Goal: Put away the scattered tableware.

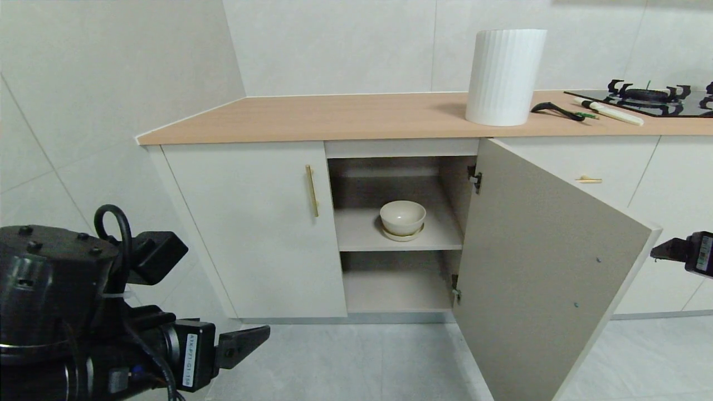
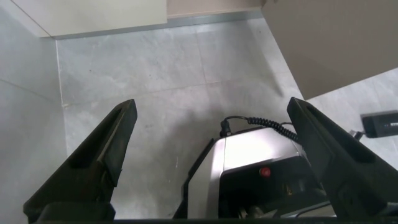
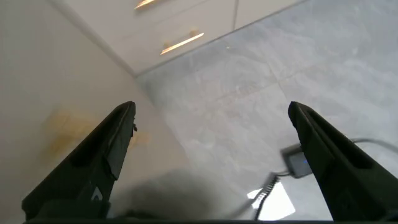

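Observation:
A cream bowl sits on a small plate on the middle shelf of the open cabinet. The cabinet door is swung wide toward me. My left gripper hangs low over the floor, left of the cabinet opening; its fingers stand open with nothing between them. My right gripper is at the door's outer edge on the right. In the right wrist view this gripper is open and empty, with the door face beside it.
On the wooden counter stand a tall white ribbed cylinder, a black-handled tool, a white-handled knife and a gas hob. The left cabinet door is closed. Grey tiled floor lies in front.

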